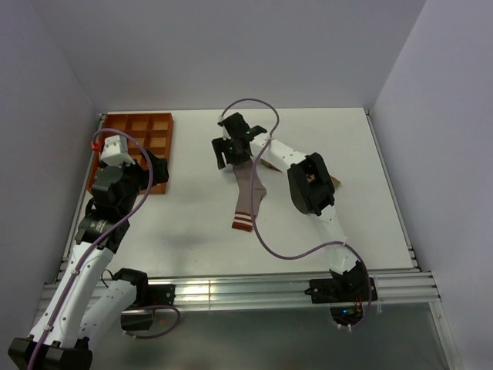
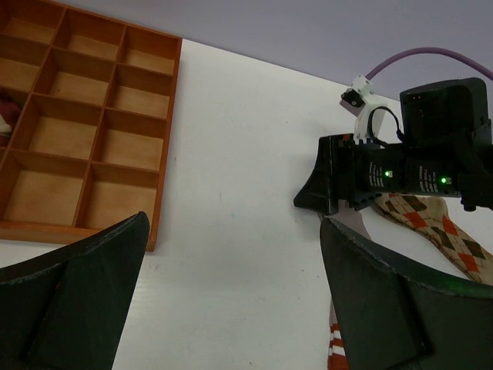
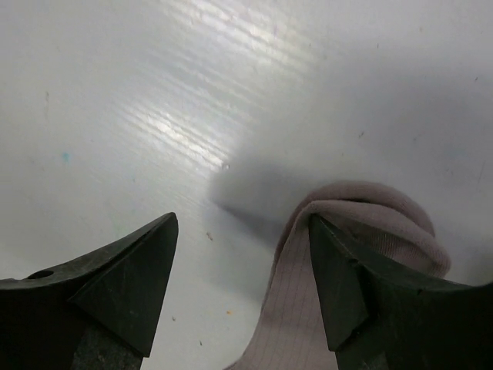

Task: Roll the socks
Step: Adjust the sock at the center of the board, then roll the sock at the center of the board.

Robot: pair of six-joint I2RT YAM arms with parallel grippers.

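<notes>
While the left gripper (image 2: 231, 223) hangs open by the orange wooden tray (image 2: 166, 146), the right gripper (image 3: 243, 223) (jaws spread, nothing clamped) sits at the grey-brown striped-cuff sock's (image 3: 370, 208) toe, mid-table. A tan argyle fabric sock (image 2: 431, 223) lies alongside, with white tabletop (image 1: 192, 223) open to their left.

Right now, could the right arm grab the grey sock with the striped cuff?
Probably yes. The right gripper hangs open close over the toe end of the grey sock, and nothing lies between them, so closing lower down should catch the fabric.
</notes>
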